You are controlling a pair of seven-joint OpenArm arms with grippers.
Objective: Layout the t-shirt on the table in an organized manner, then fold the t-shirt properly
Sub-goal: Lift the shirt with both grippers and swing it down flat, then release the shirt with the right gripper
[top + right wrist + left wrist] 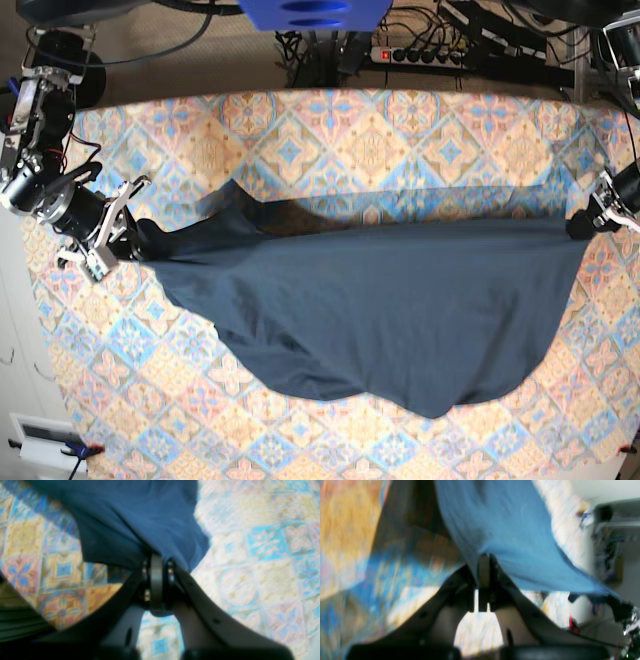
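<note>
The t-shirt is stretched wide across the surface, pulled taut along its upper edge between the 2 arms while its lower body sags toward the front in a rounded drape. That spread looks like the layout step: with tension held from both ends, the cloth can be drawn flat and squared before any fold is made, and wrinkles have less chance to set. The right tool, at the left of the base view, is clamped on one end of the garment, where a bunched corner trails off behind it. Its wrist view confirms the jaws are pressed together with dark fabric pinched at the tips and the cloth fanning away above the patterned covering. The left tool, at the far right of the base view, grips the opposite end; in its wrist view the jaws are closed tight on a fold of the shirt, which lifts away from the surface as a raised sheet. That view is blurred, so finer detail of the pinch is unclear. Judging by the sagging lower hem, the garment is not yet laid flat.
</note>
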